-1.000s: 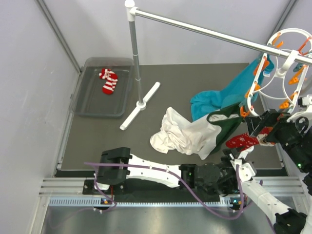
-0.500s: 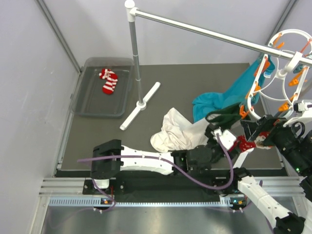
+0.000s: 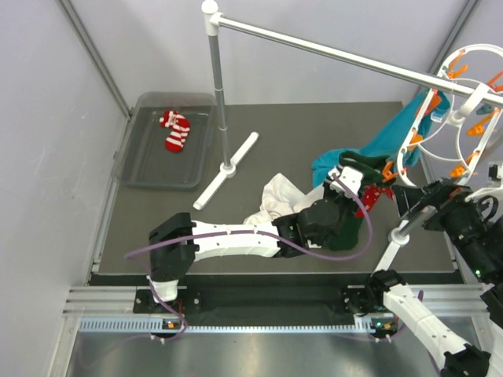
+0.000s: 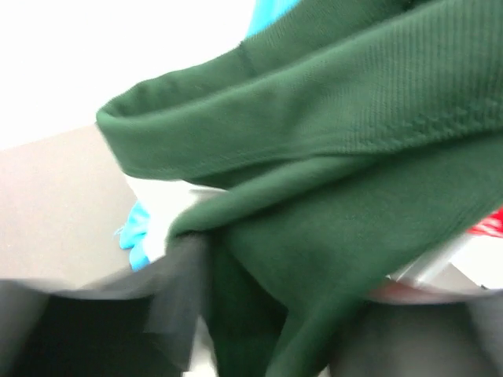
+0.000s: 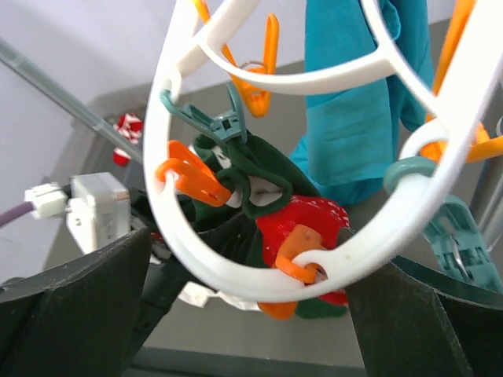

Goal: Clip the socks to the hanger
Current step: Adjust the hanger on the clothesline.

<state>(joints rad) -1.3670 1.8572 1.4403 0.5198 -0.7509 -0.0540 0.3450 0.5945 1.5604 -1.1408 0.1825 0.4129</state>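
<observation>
The white oval hanger (image 3: 464,102) with orange clips hangs from the rail at the far right; its ring (image 5: 236,267) crosses the right wrist view. The snowflake sock (image 3: 380,193) hangs bunched just under it, beside dark green cloth; in the right wrist view the sock (image 5: 310,224) sits behind an orange clip (image 5: 302,251). The striped sock (image 3: 177,131) lies in the grey tray. My left gripper (image 3: 363,187) reaches up against the green cloth (image 4: 314,181), fingers apart, with a sliver of red (image 4: 491,224) at the right. My right gripper (image 5: 251,322) is open below the ring.
A grey tray (image 3: 149,169) sits at the back left. A white rail stand (image 3: 224,169) rises mid-table, its rail (image 3: 330,53) running right. White cloth (image 3: 275,208) lies on the table; teal cloth (image 3: 377,145) hangs from the hanger.
My left arm swung forward to the hanger, and the snowflake sock went away with it. The hanger hardly moved. My right gripper stayed near it.
</observation>
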